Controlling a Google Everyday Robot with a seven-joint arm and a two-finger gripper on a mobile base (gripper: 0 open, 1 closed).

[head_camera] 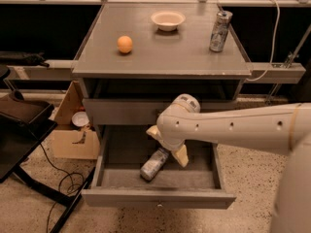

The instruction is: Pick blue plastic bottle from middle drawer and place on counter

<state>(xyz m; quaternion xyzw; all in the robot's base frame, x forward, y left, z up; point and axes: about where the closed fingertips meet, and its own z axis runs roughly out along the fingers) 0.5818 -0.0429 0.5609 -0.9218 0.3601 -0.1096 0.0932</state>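
Note:
The blue plastic bottle [151,165] lies on its side on the floor of the open middle drawer [155,197], cap end pointing up-right. My gripper [166,144] hangs inside the drawer on the white arm that reaches in from the right. Its cream fingers [181,156] are spread open, one on each side of the bottle's upper end, not closed on it. The counter [165,52] is the grey top above the drawers.
On the counter stand an orange ball [125,44], a white bowl [167,19] and a silver can [219,31] at the back right. The closed upper drawer front [121,111] is just above my wrist. A cardboard box [73,137] and black furniture [19,125] stand left.

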